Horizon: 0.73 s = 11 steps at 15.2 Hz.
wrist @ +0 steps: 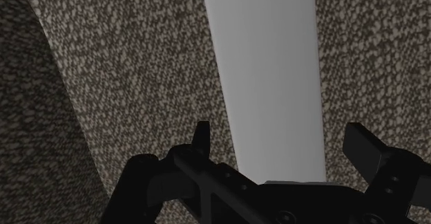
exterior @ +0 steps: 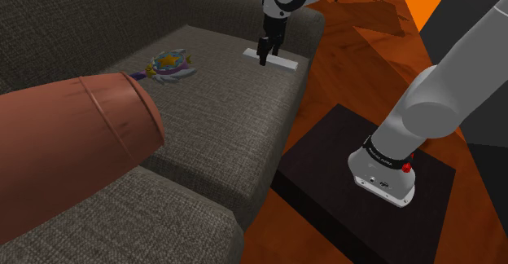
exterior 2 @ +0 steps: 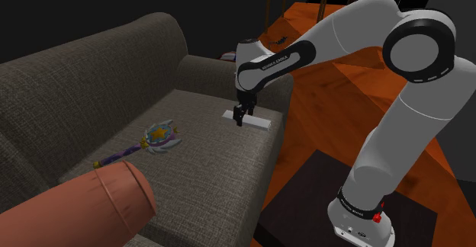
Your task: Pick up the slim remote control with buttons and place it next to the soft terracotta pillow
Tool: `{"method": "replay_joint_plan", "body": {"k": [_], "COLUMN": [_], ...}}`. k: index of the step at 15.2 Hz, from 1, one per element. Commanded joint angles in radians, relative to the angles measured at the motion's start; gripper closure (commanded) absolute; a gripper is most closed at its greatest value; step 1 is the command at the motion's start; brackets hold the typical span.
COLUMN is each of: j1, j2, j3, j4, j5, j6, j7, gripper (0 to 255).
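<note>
Lying on grey sofa (exterior: 220, 124): white remote (exterior: 285, 61)

- A home, by every sign a living room.
- Grey-brown woven sofa (exterior: 220, 132) with padded back and arm, from nine to twelve o'clock in the shoulder view.
- Terracotta bolster pillow (exterior: 77, 132) on the seat at nine o'clock.
- Star-headed toy wand (exterior: 169, 65) and flat white remote (exterior: 285, 61) lying on the cushion, toward twelve o'clock.
- Glossy orange floor (exterior: 366, 50) at one o'clock.
- Brown furniture legs (exterior 2: 268, 1) at twelve o'clock in the second exterior view.
</note>
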Motion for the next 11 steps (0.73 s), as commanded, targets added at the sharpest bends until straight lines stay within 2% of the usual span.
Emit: {"method": "replay_joint_plan", "body": {"k": [1,11], "j1": [0.000,0.000], "j2": [0.000,-0.007], "j3": [0.000,0.000], "j4": [0.000,0.007], "j5": [0.000,0.000], "j6": [0.000,-0.014], "j7": [0.000,0.000], "gripper": [255,255]}}
